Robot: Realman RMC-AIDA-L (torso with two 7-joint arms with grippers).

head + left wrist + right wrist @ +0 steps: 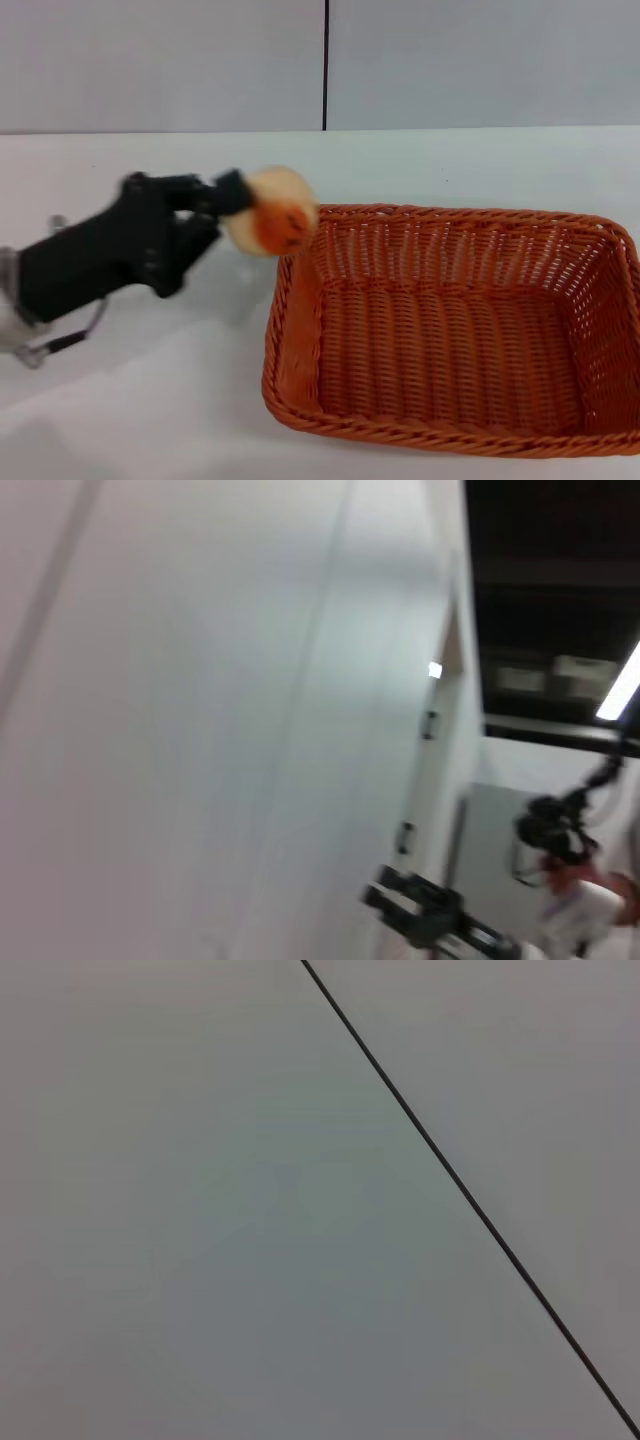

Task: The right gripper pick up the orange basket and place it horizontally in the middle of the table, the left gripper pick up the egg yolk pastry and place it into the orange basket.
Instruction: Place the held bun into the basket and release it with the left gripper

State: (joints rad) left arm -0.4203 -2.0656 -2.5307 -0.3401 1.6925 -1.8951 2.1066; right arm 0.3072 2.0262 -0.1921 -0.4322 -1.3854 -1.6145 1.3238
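Observation:
In the head view the orange basket (455, 325) lies flat on the white table (150, 400), long side across, filling the right half. My left gripper (235, 212) reaches in from the left, raised above the table, and is shut on the egg yolk pastry (272, 210), a pale dome with an orange-red blotch. The pastry hangs just over the basket's far left corner rim. The right gripper is out of the head view. The left wrist view shows a wall, the room beyond and the right arm with its gripper; the right wrist view shows only a grey wall with a dark seam.
Behind the table stands a grey panelled wall (160, 60) with a dark vertical seam (325, 65). A cable loop (60, 340) hangs from the left arm near the table's left edge. Bare tabletop lies left of and in front of the basket.

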